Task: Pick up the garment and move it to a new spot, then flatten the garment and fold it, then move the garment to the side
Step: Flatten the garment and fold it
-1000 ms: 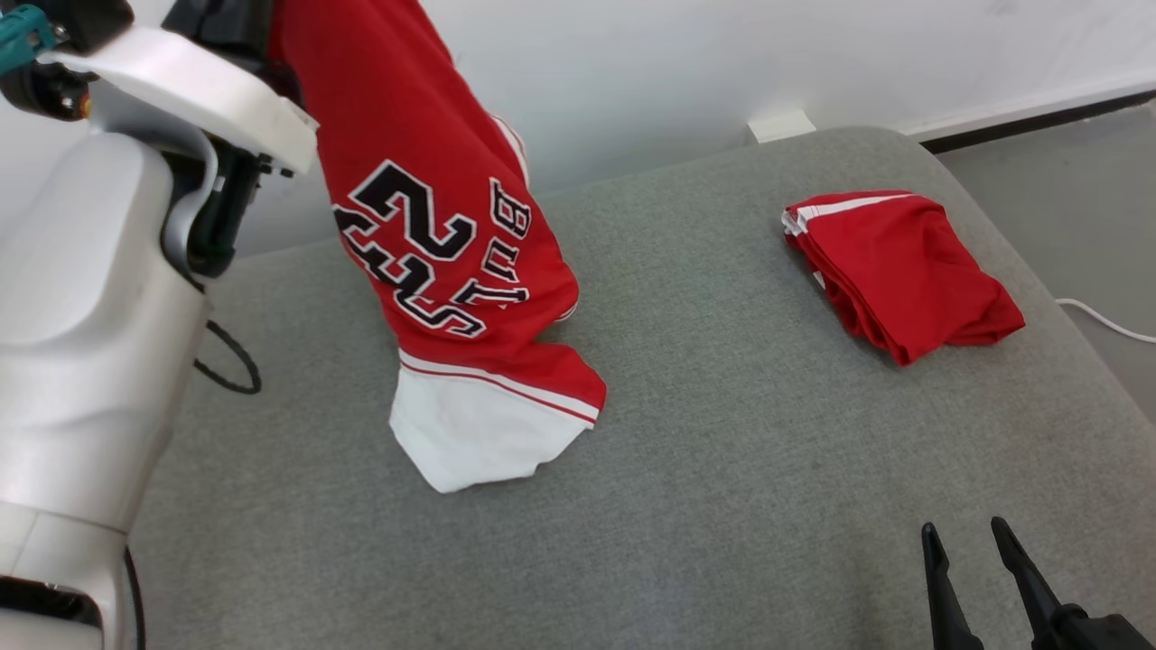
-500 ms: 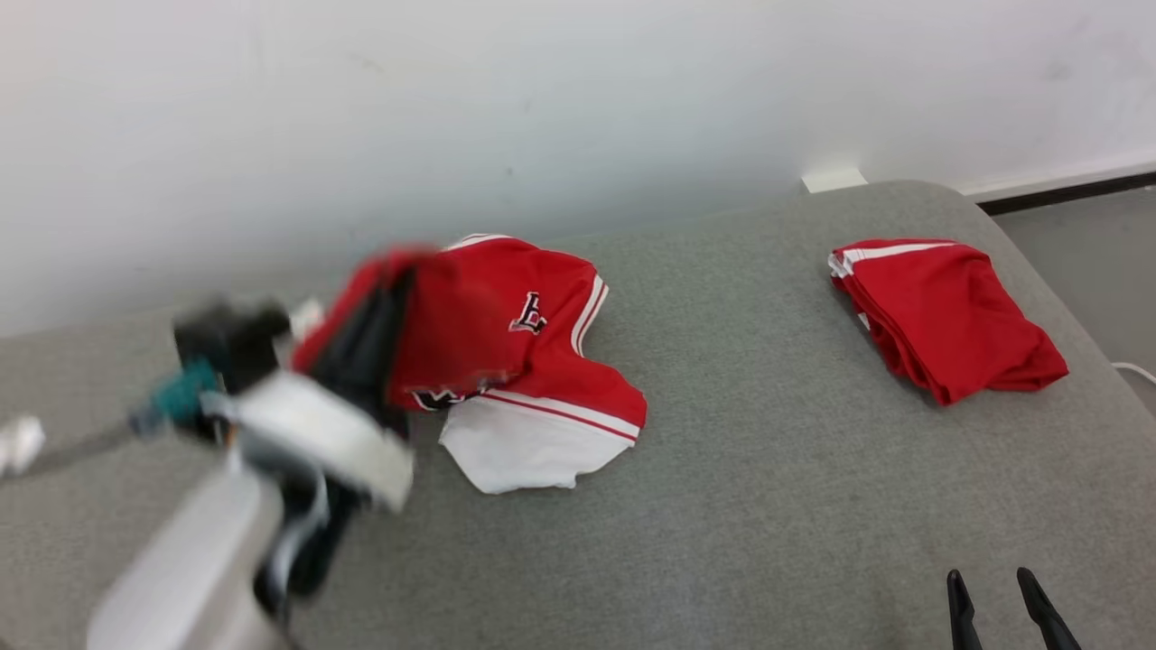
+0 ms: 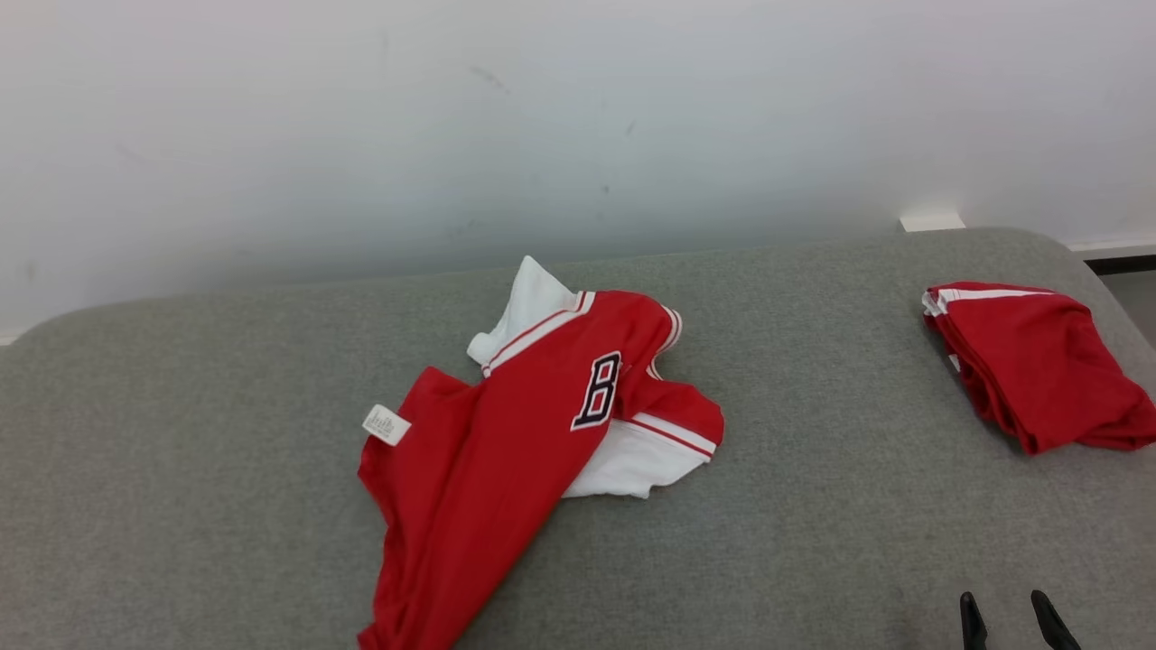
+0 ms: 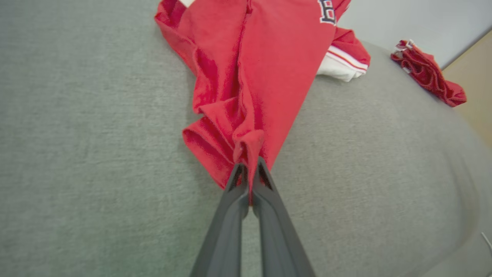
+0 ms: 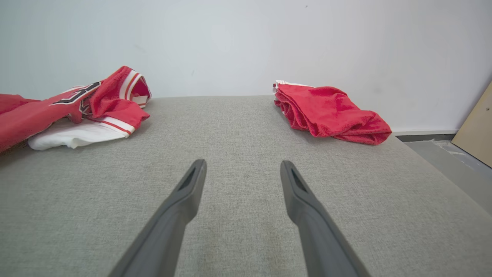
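A red jersey (image 3: 506,424) with white trim and a black letter B lies crumpled and stretched across the middle of the grey cushion (image 3: 768,542). In the left wrist view my left gripper (image 4: 249,169) is shut on a bunched fold of the jersey (image 4: 253,77) at its near end, pulling the cloth into a long strip. My right gripper (image 3: 1010,614) stands open at the lower right of the head view, its fingertips (image 5: 200,165) over bare cushion, well apart from the jersey (image 5: 77,111).
A second red garment (image 3: 1030,370), folded, lies at the cushion's far right, near its rounded edge (image 5: 330,115). A white wall (image 3: 542,117) runs behind the cushion. Bare floor and a wooden board (image 5: 476,130) lie beyond the right end.
The head camera has tilted and the picture shifted. The jersey, held high by my left arm a second ago, now lies spread on the cushion, and the left arm has left the head view.
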Tool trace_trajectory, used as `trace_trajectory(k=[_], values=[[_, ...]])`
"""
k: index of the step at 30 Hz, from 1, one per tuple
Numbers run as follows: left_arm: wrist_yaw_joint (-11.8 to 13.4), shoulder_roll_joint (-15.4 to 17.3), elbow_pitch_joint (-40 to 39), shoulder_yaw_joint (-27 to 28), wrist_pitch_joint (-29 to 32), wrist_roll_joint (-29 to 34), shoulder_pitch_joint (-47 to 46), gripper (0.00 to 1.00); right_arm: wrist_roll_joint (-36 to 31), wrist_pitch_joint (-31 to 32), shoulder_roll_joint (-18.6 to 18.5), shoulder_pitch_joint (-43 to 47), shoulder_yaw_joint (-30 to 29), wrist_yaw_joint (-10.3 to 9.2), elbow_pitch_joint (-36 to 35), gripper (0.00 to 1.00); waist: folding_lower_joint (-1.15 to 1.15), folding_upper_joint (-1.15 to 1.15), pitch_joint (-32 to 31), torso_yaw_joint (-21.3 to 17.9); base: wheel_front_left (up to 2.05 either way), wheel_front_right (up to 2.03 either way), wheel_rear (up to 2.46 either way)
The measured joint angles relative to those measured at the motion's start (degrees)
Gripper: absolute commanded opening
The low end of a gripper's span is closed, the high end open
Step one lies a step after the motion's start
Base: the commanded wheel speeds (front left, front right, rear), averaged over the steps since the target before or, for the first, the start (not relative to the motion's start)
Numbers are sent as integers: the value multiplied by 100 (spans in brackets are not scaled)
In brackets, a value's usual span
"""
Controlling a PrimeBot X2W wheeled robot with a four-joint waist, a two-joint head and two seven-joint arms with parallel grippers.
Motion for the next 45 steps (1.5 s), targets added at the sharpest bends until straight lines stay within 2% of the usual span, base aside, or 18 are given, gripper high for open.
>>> trace_trajectory(k=[6,10,11,12,13,16,20,25,29,32,36,40,45], values=[[98,-1,899,443,-114,146,333,0,-44,0,-1,9,-30,0,13,100,0,0,-111,193,0,0,0],[-41,-63,1126,872,-125,246,475,0,-53,0,0,70,-23,0,14,100,0,0,-140,269,0,0,0],[-91,-89,1176,933,-125,283,502,17,-53,0,0,83,-18,1,16,100,0,0,-142,280,0,0,0],[-133,-144,1203,1042,-125,283,528,49,-52,0,-1,92,-15,0,18,100,0,0,-144,291,0,0,0],[-136,-199,1220,1135,-125,285,561,100,-52,0,0,97,-9,1,19,100,0,0,-147,299,0,0,0],[-244,-280,1260,1438,-125,274,692,100,-20,0,-1,107,-5,0,20,100,0,0,-155,318,0,0,0],[-260,-289,1032,1887,-125,275,895,100,4,0,-1,135,-9,0,12,100,0,0,-160,366,0,0,0],[-196,-283,279,2681,-126,700,1013,100,7,0,-1,142,-60,1,-29,100,0,0,-153,435,0,0,0],[-271,-593,-447,3127,-130,1308,978,100,0,0,-1,122,-83,0,-121,100,1,0,-135,453,0,0,0],[-427,-925,-719,3268,-131,1641,868,100,-14,0,0,80,-57,0,-185,100,0,0,-122,412,0,0,0],[-711,-1269,-643,3142,-131,1901,528,100,-21,0,-2,-8,16,1,-246,100,1,0,-73,294,0,0,0],[-1015,-1348,-243,2782,-70,2097,-245,100,-26,0,-1,-65,114,1,-345,100,0,0,72,169,0,0,0],[-1195,-1373,300,2475,578,2170,-1686,100,-8,0,-1,-350,238,0,-492,100,1,0,445,0,0,0,0]])
